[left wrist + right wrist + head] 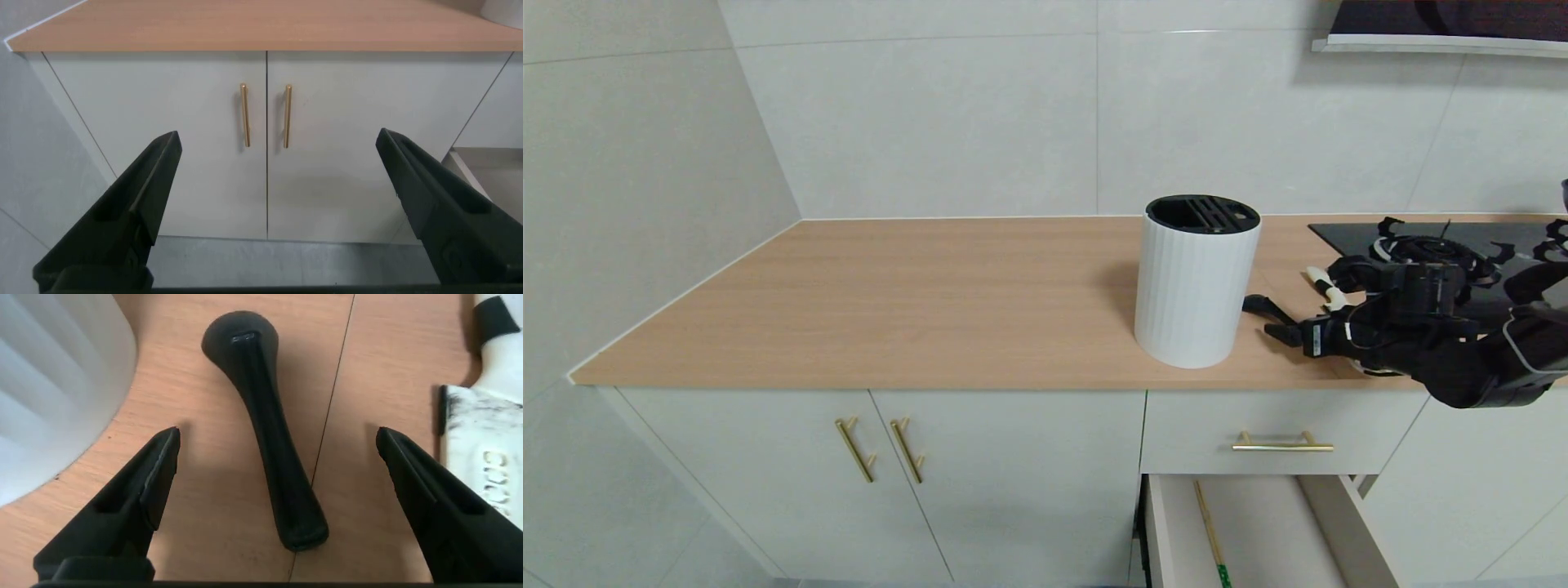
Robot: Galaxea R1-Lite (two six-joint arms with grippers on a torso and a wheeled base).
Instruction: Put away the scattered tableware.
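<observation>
Where the wood lies open: the tabletop runs bare from the corner wall at the left of the head view to the holder, its front edge straight above the cabinet doors.
Holder: a white ribbed cylinder with a black slotted top stands upright right of centre, close to the front edge.
Black utensil handle: a smooth, dark, tapering handle with a rounded end lies flat on the wood just beside the holder's base.
White utensil: a pale handle with black marks lies beside the black one, apart from it.
Right gripper: its black fingers are spread wide on either side of the black handle and grip nothing.
Left gripper: its fingers are spread wide and empty, facing two white doors with slim brass handles.
Hob: black glass fills the tabletop at far right.
Drawer: a white drawer stands pulled out at the lower right, with a thin stick lying inside.
</observation>
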